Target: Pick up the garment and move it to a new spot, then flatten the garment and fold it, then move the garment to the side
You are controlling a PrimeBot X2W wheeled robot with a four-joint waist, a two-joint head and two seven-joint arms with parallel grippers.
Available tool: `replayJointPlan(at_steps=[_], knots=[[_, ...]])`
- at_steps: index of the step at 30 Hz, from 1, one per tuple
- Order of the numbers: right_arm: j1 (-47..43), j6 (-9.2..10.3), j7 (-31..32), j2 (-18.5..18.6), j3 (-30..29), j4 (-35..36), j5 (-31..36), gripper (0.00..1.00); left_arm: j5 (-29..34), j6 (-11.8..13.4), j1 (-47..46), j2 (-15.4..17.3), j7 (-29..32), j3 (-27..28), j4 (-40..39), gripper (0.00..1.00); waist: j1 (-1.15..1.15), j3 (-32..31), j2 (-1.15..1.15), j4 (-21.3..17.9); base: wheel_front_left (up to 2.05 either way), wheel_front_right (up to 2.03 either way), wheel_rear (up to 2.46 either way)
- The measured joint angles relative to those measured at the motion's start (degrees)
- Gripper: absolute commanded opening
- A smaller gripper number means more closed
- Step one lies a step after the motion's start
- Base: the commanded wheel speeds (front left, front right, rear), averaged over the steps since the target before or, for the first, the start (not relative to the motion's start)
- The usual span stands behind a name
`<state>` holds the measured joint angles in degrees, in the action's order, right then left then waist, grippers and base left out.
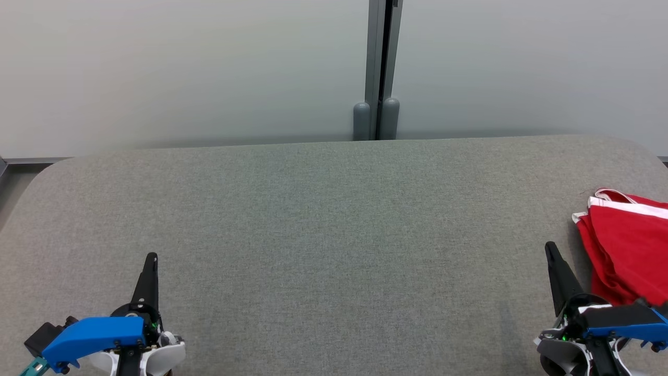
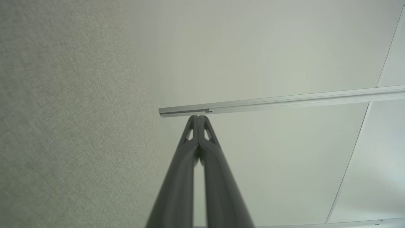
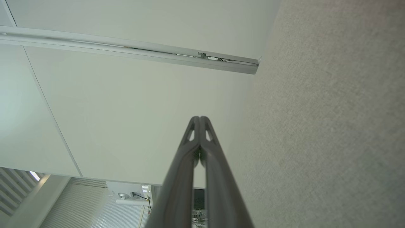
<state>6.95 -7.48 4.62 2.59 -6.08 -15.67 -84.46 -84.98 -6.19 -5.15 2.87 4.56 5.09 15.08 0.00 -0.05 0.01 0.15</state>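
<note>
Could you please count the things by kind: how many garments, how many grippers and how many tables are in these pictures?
Red garment with white trim: 1
Grippers, both shut: 2 (left gripper, right gripper)
Grey fabric table: 1
Total: 4

The counter (image 1: 334,235) is left bare from the left claw (image 1: 151,258) to the right claw (image 1: 549,246). Just beside the right claw, passage is blocked by the heaped garment (image 1: 629,250); the far edge is closed by a wall (image 1: 182,68).
</note>
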Motion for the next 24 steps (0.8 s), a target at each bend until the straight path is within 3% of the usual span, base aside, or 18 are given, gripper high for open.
replayJointPlan(at_steps=[24], knots=[[-0.35,0.00,1.94,0.07,-0.43,1.63,-7.88,0.00,-7.37,-1.21,-0.81,0.01,1.92,1.47,-0.93,0.00,0.00,0.23,0.00,-0.15,0.00,0.00,0.00]])
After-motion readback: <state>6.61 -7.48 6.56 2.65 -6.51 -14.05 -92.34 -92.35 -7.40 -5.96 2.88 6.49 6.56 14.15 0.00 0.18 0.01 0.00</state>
